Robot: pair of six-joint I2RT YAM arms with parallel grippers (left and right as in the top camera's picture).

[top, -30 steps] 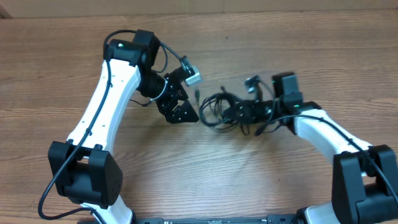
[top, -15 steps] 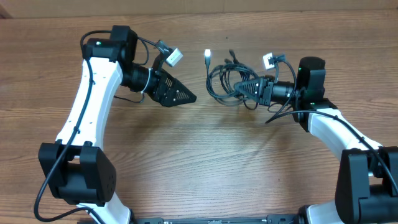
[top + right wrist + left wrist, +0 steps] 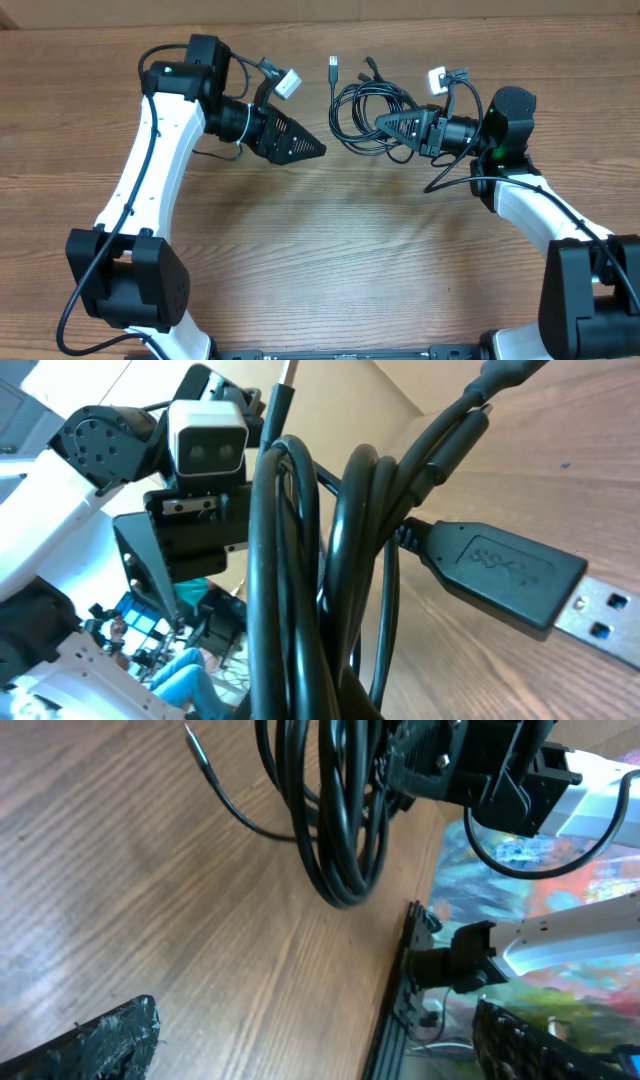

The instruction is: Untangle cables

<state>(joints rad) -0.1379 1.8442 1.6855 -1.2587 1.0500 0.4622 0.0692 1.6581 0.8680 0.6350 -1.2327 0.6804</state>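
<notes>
The cables (image 3: 352, 125) are one bunch of thin black loops, all mixed up together. The bunch is near the far edge of the desk (image 3: 320, 260), about in the middle of that edge. The right gripper (image 3: 384, 123) comes at the bunch from the right side, and its fingers are shut tight on the loops. One cord ends in a small silver plug (image 3: 333, 68) that points at the far edge. The left gripper (image 3: 308, 146) is just beside the bunch, on its left, and does not touch it. Its fingers (image 3: 95, 1038) are spread wide and hold nothing. The loops hang above the desk.
</notes>
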